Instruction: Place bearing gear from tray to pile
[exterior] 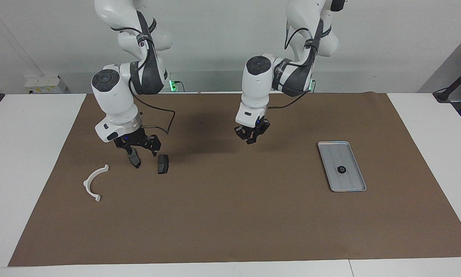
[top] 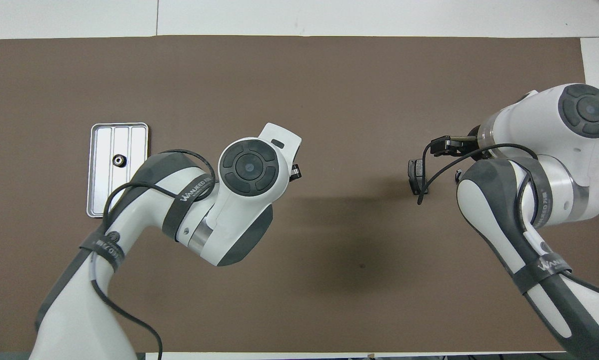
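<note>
silver tray (exterior: 342, 166) toward the left arm's end of the table, small dark bearing gear (exterior: 341, 169) lying in it, left gripper (exterior: 252, 135) hanging well apart from the tray, fingers slightly open, right gripper (exterior: 142, 153) spread, one finger on a dark pad (exterior: 134, 157), second pad (exterior: 162, 164) just beside, white bracket (exterior: 94, 182) near

Bare brown mat (exterior: 222, 215) surrounds the tray (exterior: 351, 184); only the bearing gear (exterior: 341, 169) sits inside. At the tray's nine o'clock in the facing view, the left gripper (exterior: 251, 135) hangs.
</note>
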Robot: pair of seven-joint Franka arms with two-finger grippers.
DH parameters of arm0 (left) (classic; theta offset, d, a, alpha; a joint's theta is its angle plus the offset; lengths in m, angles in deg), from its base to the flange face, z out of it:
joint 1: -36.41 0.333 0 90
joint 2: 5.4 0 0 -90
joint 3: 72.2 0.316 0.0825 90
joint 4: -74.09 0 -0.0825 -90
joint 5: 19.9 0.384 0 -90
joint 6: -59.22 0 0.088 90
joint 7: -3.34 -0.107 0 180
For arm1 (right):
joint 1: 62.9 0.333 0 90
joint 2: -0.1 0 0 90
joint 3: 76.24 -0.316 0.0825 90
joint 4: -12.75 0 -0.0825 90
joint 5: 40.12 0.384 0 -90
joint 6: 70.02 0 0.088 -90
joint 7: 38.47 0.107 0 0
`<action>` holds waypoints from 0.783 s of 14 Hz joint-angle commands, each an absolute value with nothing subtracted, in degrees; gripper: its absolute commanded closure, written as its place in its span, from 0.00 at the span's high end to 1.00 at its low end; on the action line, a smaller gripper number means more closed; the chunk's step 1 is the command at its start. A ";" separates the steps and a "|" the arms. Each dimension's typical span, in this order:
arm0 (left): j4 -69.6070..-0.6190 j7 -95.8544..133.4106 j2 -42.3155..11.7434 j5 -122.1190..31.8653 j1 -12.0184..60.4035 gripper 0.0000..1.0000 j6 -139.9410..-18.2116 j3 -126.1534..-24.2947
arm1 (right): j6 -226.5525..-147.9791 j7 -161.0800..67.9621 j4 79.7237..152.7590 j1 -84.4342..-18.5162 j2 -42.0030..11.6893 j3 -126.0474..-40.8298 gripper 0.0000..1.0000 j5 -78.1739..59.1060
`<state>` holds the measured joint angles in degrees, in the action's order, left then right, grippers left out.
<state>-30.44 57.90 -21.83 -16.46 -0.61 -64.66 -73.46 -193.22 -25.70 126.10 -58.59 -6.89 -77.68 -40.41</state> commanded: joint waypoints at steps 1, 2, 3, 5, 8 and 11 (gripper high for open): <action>-31.03 59.41 -27.98 -15.33 -0.77 0.00 -72.24 -72.29 | -192.89 -25.90 126.04 -58.94 -6.41 -77.82 1.00 -39.33; -31.73 59.41 -28.34 -15.33 -0.68 0.00 -73.92 -72.28 | -192.89 -25.90 126.04 -59.03 -6.41 -77.82 1.00 -39.33; -32.95 59.41 -28.25 -15.33 -0.68 0.00 -75.15 -72.28 | -192.89 -25.90 126.04 -59.03 -6.41 -77.82 1.00 -39.33; -34.80 59.41 -27.99 -15.24 -0.59 0.00 -76.65 -72.28 | -192.98 -25.90 126.04 -59.03 -6.41 -77.82 1.00 -39.33; -37.35 59.41 -27.81 -15.24 -0.50 0.00 -79.81 -72.11 | -192.98 -25.90 126.04 -59.03 -6.41 -77.82 1.00 -39.33; -36.84 58.53 -27.64 -14.90 -0.15 0.76 -78.60 -71.93 | -192.98 -25.29 126.04 -58.77 -6.41 -77.82 1.00 -39.33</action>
